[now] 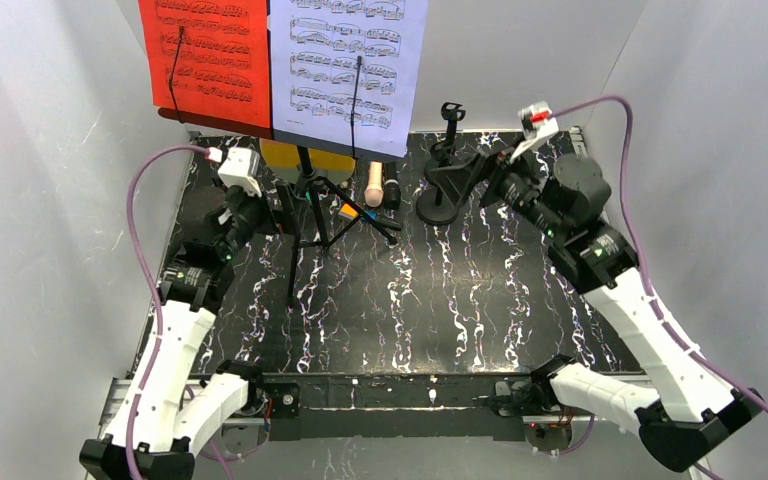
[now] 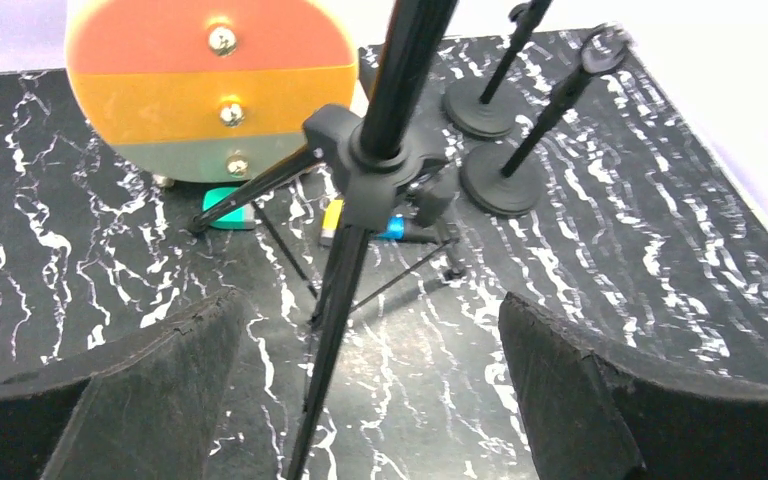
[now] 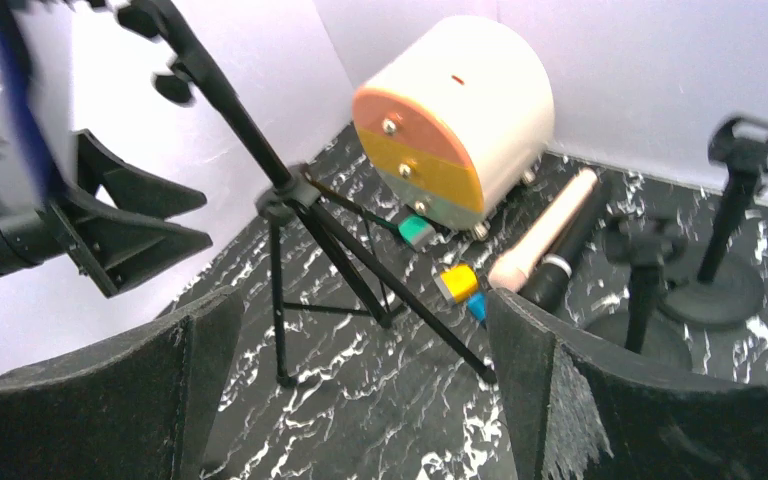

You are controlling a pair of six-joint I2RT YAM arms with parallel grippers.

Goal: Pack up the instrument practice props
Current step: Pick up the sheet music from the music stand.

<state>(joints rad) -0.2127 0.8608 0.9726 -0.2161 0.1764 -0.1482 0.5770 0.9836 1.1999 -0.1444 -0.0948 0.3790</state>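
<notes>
**A:** The black table (image 1: 410, 320) with white marble veins is sitting between plain white walls (image 1: 40, 150). What is standing on it?

**B:** In the top view, the music rack (image 1: 305, 185) is standing upright on its tripod legs at about 11 o'clock on the table. It is carrying a red page (image 1: 205, 60), and a white page (image 1: 345, 65) is sitting just beside it toward 3 o'clock. A thin black arm is pressing on each page.

**A:** Where are the microphones lying?

**B:** The cream microphone (image 1: 373, 184) and the black microphone (image 1: 391, 193) are lying side by side at 12 o'clock, close to the tripod feet. The front mic holder (image 2: 501, 180) and the back mic holder (image 2: 479, 105) are standing upright at about 1 o'clock, near each other. A cream drum (image 3: 455, 110) with an orange, yellow and green face is lying on its side behind the rack.

**A:** How is the left end effector (image 2: 365, 350) standing?

**B:** It is hovering at 10 o'clock with the jaws wide apart. One tripod leg is passing between them, and I am seeing no contact with either side.

**A:** And the right end effector (image 3: 360, 330)?

**B:** It is hanging at 2 o'clock, also spread wide and gripping nothing. It is pointing toward the rack and the microphones, and the two holders are standing near its right side.
</notes>
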